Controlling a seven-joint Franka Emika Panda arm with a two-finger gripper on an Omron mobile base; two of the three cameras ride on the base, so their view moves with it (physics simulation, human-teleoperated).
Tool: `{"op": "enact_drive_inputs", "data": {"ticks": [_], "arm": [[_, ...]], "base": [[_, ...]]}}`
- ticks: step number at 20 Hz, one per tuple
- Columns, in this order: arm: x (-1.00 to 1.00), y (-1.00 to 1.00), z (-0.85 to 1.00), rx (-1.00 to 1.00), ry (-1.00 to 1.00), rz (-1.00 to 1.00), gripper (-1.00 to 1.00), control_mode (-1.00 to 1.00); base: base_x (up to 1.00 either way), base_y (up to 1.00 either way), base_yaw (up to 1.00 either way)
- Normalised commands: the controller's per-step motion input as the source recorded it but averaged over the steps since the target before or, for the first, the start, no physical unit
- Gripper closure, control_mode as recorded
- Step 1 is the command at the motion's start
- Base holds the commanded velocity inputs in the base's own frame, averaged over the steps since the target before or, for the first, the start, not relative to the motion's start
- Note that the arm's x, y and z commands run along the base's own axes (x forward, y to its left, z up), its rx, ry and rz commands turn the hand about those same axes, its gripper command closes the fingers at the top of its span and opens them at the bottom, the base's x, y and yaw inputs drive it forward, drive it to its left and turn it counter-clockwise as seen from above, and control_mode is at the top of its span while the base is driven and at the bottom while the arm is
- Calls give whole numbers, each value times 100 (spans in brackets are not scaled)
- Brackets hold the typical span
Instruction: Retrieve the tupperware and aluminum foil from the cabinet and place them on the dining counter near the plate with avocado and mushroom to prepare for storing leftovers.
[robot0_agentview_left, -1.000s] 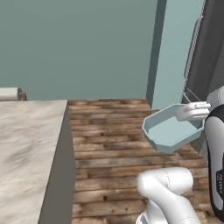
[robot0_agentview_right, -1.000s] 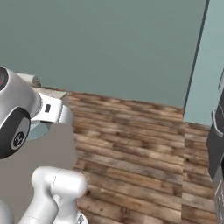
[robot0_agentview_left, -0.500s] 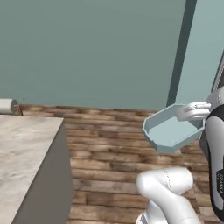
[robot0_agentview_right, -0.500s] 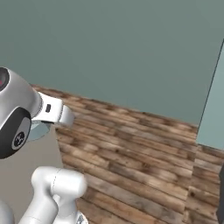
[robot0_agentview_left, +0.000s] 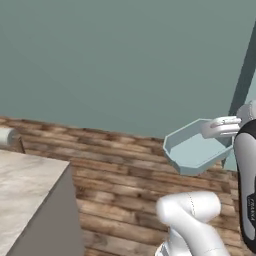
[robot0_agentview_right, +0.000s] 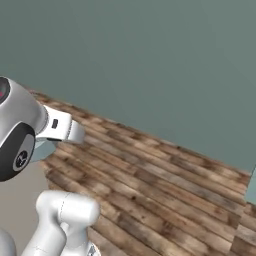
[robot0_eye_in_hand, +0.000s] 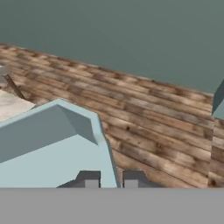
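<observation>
The pale blue-grey tupperware (robot0_agentview_left: 192, 150) hangs in the air above the wood floor, held by its right rim in my gripper (robot0_agentview_left: 209, 129). In the hand view the tupperware (robot0_eye_in_hand: 52, 144) takes up the lower left, and my gripper (robot0_eye_in_hand: 111, 180) is shut on its rim, one dark fingertip on each side of the wall. A sliver of the tupperware (robot0_agentview_right: 44, 148) peeks out beneath the arm in the right base view. The dining counter (robot0_agentview_left: 25, 185) shows its marble corner at the lower left. The foil, cabinet, plate, avocado and mushroom are out of view.
A plain teal wall (robot0_agentview_left: 125, 60) runs across the back, above a wood plank floor (robot0_agentview_right: 165, 185). A small grey object (robot0_agentview_left: 7, 136) stands beyond the counter's far edge. A paler wall corner (robot0_agentview_left: 245, 75) rises at the right.
The base has driven and turned: the dark appliance has left the picture, the wall corner has slid right, and the counter sits lower left. The tupperware stays held the same way.
</observation>
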Motion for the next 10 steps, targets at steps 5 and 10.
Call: {"op": "enact_drive_inputs", "data": {"ticks": [5,10], "arm": [[0,0,0,0,0,0,100,100],[0,0,0,0,0,0,100,100]], "base": [[100,-43,37],[100,-17,45]]}}
